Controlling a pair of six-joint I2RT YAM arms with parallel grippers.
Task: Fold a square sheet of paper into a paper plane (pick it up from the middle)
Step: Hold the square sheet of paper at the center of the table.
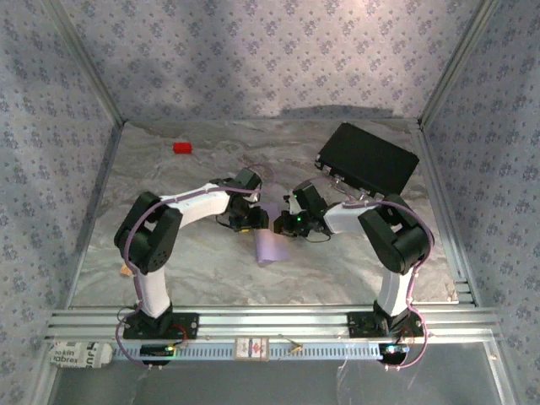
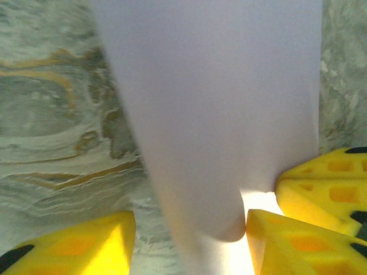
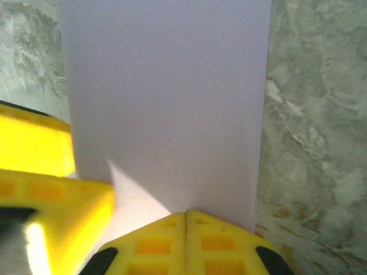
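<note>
Right claw pressed together, seemingly pinching an edge of the lilac paper above the desk; left claw spread, paper between its fingers.

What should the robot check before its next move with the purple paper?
1. Right gripper pinching the paper: ok.
2. Left gripper open, one finger on each side of the paper: ok.
3. Fold is straight and neat: cannot tell.
4. Red block and black case well away from the paper: ok.
5. Paper lifted off the table: cannot tell.
</note>
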